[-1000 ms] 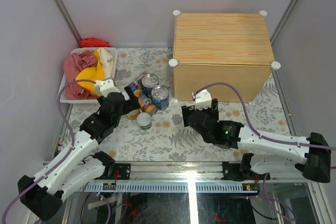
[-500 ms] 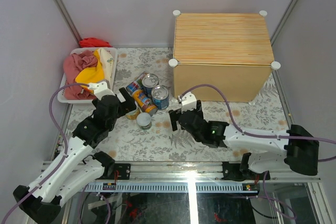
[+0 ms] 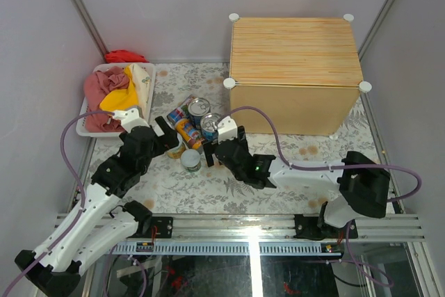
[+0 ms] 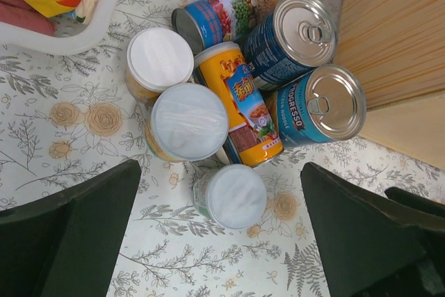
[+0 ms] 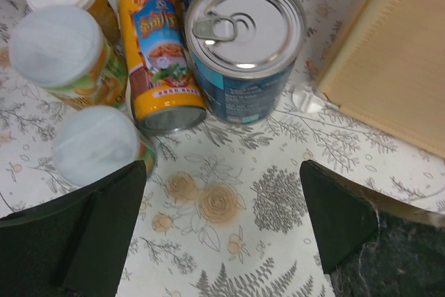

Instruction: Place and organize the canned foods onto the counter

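Observation:
The canned foods stand clustered on the floral mat: two blue tins (image 3: 199,108) (image 3: 211,125), a yellow can lying down (image 3: 188,132), a multicoloured can lying down (image 3: 178,113) and a short pale-lidded can (image 3: 190,159). The wood-grain counter (image 3: 295,60) stands at the back right, its top bare. My left gripper (image 3: 167,138) is open; in the left wrist view it (image 4: 221,168) straddles the short can (image 4: 235,196) from above. My right gripper (image 3: 212,149) is open and empty; in the right wrist view it (image 5: 222,168) hovers just before a blue tin (image 5: 243,26) and the yellow can (image 5: 156,53).
A white basket (image 3: 149,92) with red and yellow cloths sits at the back left, with a red cloth (image 3: 125,55) behind it. Two white-lidded jars (image 4: 160,57) (image 4: 189,122) stand in the cluster. The counter's side (image 5: 396,67) is close on the right.
My right arm has swung left across the mat, from in front of the counter to the cans. My left gripper has drawn back a little from the cluster.

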